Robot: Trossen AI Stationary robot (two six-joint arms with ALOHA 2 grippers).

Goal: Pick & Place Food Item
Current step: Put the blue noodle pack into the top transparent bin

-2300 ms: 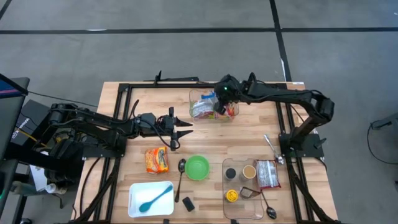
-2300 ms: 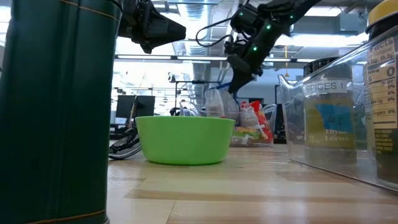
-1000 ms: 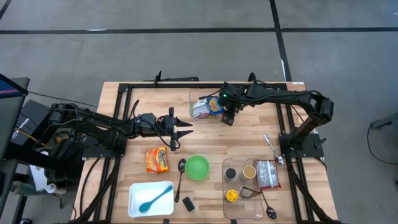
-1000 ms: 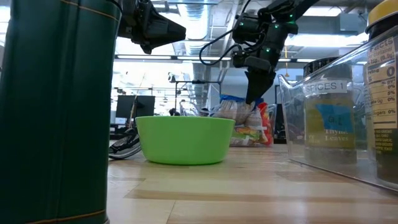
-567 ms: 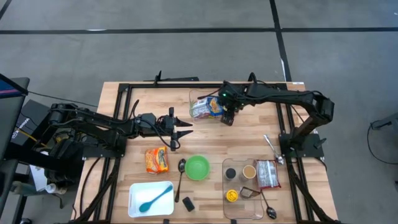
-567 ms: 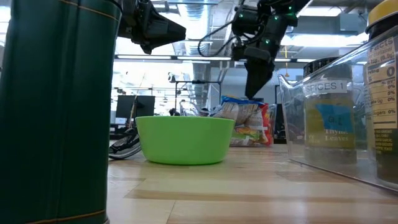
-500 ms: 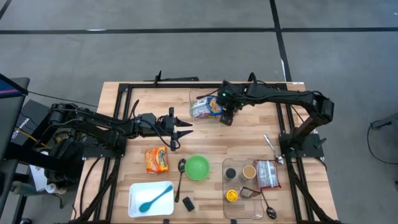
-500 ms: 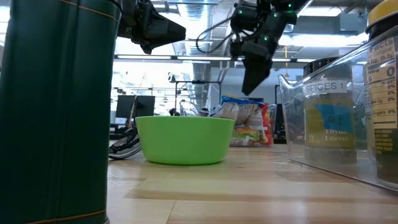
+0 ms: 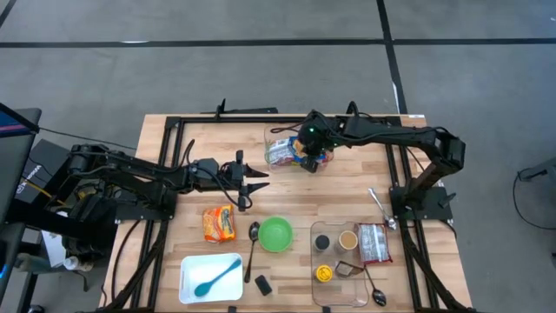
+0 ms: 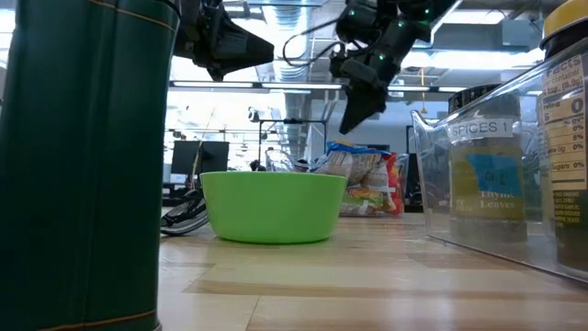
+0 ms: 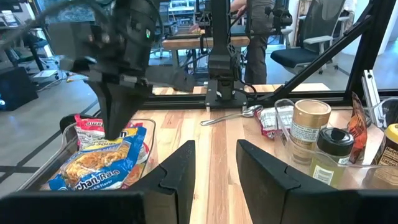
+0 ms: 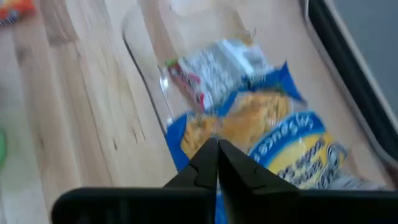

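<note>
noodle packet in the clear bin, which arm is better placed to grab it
Right. Its claw hangs directly over the blue noodle packet in the clear bin, fingers together. The left claw waits open, farther off, above bare table nearer the orange packet.

A green bowl (image 10: pixel 273 206) hides the lower part of the snack packets (image 10: pixel 363 181) in the low view; a dark cylinder (image 10: pixel 83 165), cut off, fills its left edge.
</note>
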